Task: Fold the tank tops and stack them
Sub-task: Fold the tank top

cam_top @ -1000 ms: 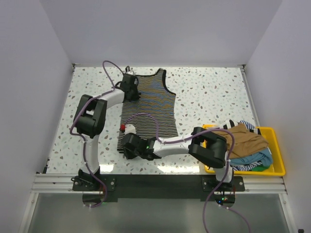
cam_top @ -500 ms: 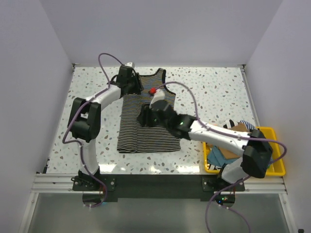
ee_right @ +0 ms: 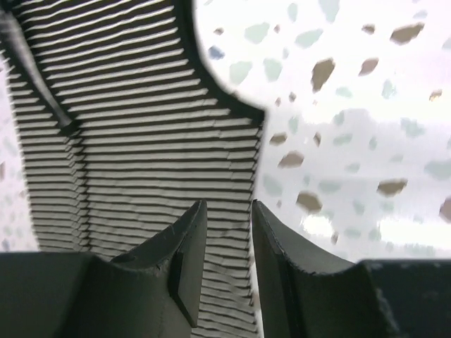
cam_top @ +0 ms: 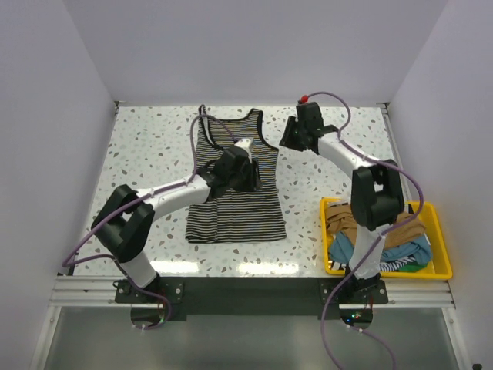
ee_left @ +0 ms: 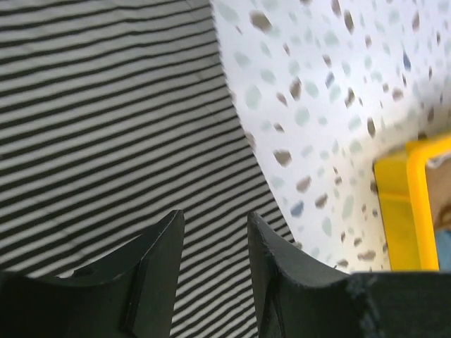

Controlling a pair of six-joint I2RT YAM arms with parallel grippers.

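A tank top with thin black-and-white stripes and dark trim [cam_top: 235, 204] lies flat on the table, straps at the far end. My left gripper [cam_top: 250, 176] hovers over its middle right part, jaws open and empty; the left wrist view shows the striped cloth [ee_left: 106, 127] and its right edge under my left gripper [ee_left: 215, 225]. My right gripper [cam_top: 290, 140] is open and empty just right of the top's right armhole. In the right wrist view my right gripper [ee_right: 229, 211] sits over the side edge of the striped top [ee_right: 134, 134]. A tan-brown top [cam_top: 350, 223] lies in the bin.
A yellow bin [cam_top: 439, 231] at the near right holds the tan-brown top and teal [cam_top: 412, 250] and broad-striped cloth. Its corner shows in the left wrist view [ee_left: 402, 204]. White walls enclose the speckled table [cam_top: 146, 154] on three sides.
The left gripper moved from the top's far left strap to its middle right. The right gripper moved from over the top's middle to the far right, beside the armhole. The top stayed flat.
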